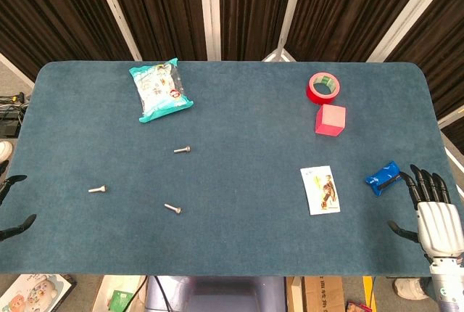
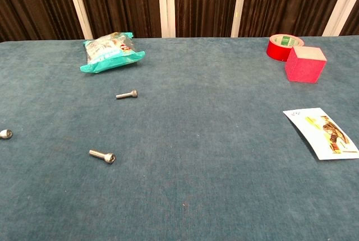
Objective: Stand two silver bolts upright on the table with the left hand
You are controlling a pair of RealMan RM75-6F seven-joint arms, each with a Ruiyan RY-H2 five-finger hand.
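Note:
Three silver bolts lie flat on the blue table (image 1: 239, 123): one near the middle-left (image 1: 182, 150) (image 2: 127, 94), one further left (image 1: 97, 189) (image 2: 5, 134), and one nearer the front (image 1: 172, 209) (image 2: 102, 155). Only the dark fingertips of my left hand (image 1: 10, 204) show at the left edge of the head view, spread apart with nothing between them, well left of the bolts. My right hand (image 1: 437, 218) hovers at the table's front right corner, fingers straight and apart, holding nothing. Neither hand shows in the chest view.
A teal snack bag (image 1: 160, 90) lies at the back left. At the back right stand a red tape roll (image 1: 324, 87) and a red cube (image 1: 330, 120). A picture card (image 1: 320, 190) and a small blue object (image 1: 382, 178) lie near my right hand.

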